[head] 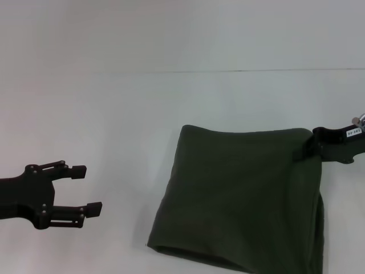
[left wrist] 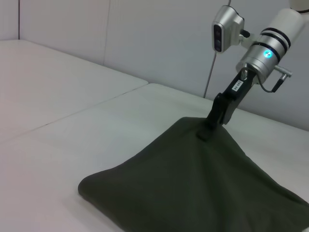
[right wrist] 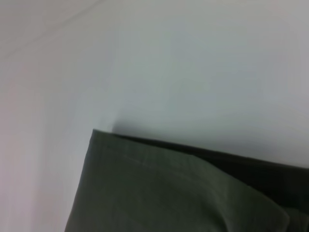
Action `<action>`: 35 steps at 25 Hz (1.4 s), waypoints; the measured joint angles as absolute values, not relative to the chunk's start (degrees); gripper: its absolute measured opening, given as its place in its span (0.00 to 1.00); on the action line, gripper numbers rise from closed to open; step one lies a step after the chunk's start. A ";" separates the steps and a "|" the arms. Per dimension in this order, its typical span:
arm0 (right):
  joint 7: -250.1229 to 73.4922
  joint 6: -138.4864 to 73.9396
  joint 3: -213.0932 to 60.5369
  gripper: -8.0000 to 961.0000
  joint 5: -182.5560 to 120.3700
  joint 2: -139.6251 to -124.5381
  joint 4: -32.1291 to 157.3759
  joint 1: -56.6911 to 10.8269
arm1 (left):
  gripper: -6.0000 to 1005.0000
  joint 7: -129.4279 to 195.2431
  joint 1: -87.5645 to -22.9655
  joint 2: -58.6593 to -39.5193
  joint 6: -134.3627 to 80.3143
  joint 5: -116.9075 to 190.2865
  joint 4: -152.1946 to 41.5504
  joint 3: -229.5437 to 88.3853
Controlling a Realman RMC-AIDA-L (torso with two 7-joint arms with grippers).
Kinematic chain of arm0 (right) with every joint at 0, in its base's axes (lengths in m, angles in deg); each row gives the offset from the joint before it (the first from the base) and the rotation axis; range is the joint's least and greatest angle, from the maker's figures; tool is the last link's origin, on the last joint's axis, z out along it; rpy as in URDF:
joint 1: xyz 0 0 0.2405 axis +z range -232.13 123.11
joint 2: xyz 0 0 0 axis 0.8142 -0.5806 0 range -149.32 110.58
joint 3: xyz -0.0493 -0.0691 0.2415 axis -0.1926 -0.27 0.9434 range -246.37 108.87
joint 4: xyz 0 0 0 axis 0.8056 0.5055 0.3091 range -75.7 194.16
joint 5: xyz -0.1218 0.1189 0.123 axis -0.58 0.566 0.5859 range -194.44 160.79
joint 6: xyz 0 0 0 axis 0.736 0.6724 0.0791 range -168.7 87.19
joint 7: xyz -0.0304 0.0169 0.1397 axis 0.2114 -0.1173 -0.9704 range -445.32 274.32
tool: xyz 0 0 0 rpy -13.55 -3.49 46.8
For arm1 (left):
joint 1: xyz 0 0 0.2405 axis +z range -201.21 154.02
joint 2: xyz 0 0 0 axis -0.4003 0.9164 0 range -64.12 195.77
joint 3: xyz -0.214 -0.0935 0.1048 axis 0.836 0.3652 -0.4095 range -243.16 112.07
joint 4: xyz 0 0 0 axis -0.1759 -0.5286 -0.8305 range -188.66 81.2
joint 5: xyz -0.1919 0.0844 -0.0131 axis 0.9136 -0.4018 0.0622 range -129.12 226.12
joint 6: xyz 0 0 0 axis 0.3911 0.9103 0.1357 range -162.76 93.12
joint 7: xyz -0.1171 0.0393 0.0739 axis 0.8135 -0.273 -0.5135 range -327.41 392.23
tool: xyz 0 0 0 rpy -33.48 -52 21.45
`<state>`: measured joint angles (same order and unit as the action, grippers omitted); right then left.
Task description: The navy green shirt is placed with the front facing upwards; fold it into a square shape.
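From the head view, the navy green shirt [head: 239, 200] lies on the white table [head: 114, 103] at about 4 o'clock of the frame, already folded to a rough square with a doubled edge toward the robot. The right gripper [head: 308, 149] reaches in from 3 o'clock and pinches the shirt's far right corner, likely to lay or tidy the last fold. The left gripper [head: 86, 189] hovers at 8 o'clock, well apart from the cloth, its 2 fingers spread and holding nothing; it looks idle.

In the left wrist view, the shirt [left wrist: 193, 188] spreads flat and rises to a small peak where the right gripper [left wrist: 207, 129] clamps it. That arm slants down steeply from 1 o'clock, wrist high, so the corner is lifted slightly off the table [left wrist: 72, 111].

In the right wrist view, only the shirt's folded corner [right wrist: 159, 188] shows at 6 o'clock against the table [right wrist: 193, 63]; no fingers are visible here.
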<state>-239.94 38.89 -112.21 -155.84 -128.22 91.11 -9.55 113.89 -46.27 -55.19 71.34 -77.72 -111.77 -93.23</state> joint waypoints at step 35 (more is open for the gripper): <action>-225.26 47.20 -96.22 0.60 -144.70 -126.12 97.55 -17.25 | 0.93 122.45 -49.95 -54.13 75.12 -76.77 -108.44 -93.54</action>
<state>-225.26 47.20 -96.22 -144.70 -126.12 97.55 -17.25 122.45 -49.95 -54.13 75.12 -76.77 -108.44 -93.54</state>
